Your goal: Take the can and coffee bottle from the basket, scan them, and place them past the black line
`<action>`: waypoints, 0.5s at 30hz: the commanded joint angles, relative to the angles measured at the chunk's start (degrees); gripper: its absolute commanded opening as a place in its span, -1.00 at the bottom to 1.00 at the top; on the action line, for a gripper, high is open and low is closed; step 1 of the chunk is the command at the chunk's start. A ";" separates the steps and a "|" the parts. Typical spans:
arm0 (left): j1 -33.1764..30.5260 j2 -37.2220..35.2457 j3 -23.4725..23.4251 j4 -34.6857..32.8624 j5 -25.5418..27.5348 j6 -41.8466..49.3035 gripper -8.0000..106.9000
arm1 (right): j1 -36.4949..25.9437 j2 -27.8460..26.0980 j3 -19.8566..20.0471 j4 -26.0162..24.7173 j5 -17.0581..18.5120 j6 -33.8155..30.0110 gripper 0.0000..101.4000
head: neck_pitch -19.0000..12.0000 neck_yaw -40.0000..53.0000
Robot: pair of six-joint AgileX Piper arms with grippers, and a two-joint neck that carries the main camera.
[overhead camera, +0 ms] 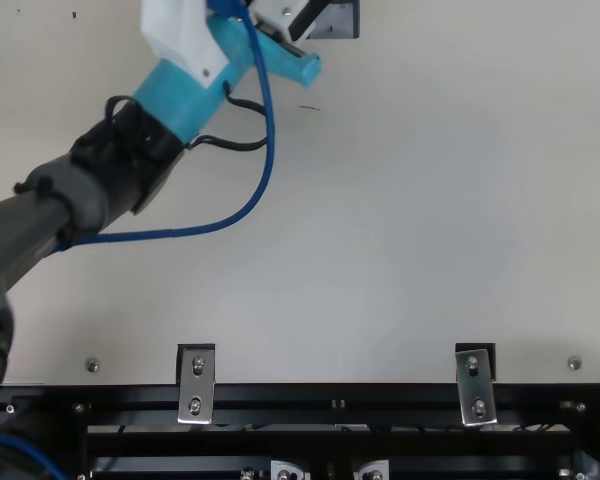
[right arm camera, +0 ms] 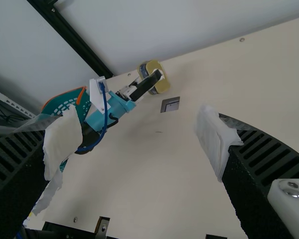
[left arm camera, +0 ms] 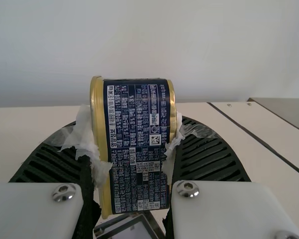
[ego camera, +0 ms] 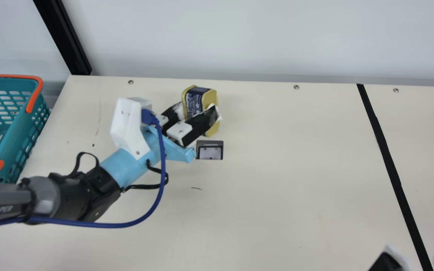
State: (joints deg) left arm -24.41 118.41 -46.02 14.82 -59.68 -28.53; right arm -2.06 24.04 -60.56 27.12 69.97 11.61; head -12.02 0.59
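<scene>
Pinches the can (ego camera: 201,102) in the left hand (ego camera: 198,113) near the scanner (ego camera: 210,153), upper middle of the main view, and holds the right hand (ego camera: 414,259) spread at lower right.

A mock shop checkout, with basket (ego camera: 15,137) and scanner (ego camera: 210,153).

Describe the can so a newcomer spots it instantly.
In the main view, cross the cream table left from the black line. The left gripper holds the can there: gold ends, dark blue printed label, unlike the flat grey scanner nearby.
</scene>
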 commanded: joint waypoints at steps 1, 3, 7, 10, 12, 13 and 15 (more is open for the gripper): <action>-0.40 1.11 -1.60 0.12 -0.03 0.08 -0.68 | 0.00 0.00 0.00 0.00 0.00 0.00 1.00 | -0.01 -0.13; -0.66 1.96 -2.75 -0.07 0.22 0.14 -0.68 | 0.00 0.00 0.00 0.00 0.00 0.00 1.00 | -0.01 -0.13; -0.84 1.94 -4.00 -1.98 1.50 1.46 -0.68 | 0.00 0.00 0.00 0.00 0.00 0.00 1.00 | -0.01 -0.13; -0.63 -0.12 -3.61 -3.51 2.49 2.98 -0.68 | 0.00 0.00 0.00 0.00 0.00 0.00 1.00 | -0.01 -0.13; -0.35 -2.45 -2.97 -4.34 3.71 4.12 -0.68 | 0.00 0.00 0.00 0.00 0.00 0.00 1.00 | -0.01 -0.13; -0.20 -3.96 -2.53 -4.76 4.65 4.79 -0.68 | 0.00 0.00 0.00 0.00 0.00 0.00 1.00 | -0.01 -0.13; 0.19 -7.49 -1.65 -5.26 7.41 5.76 -0.68 | 0.00 0.00 0.00 0.00 0.00 0.00 1.00 | -0.01 -0.13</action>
State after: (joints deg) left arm -24.33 114.18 -48.13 9.79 -54.40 -23.43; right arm -2.06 24.04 -60.56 27.12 69.97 11.61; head -12.02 0.59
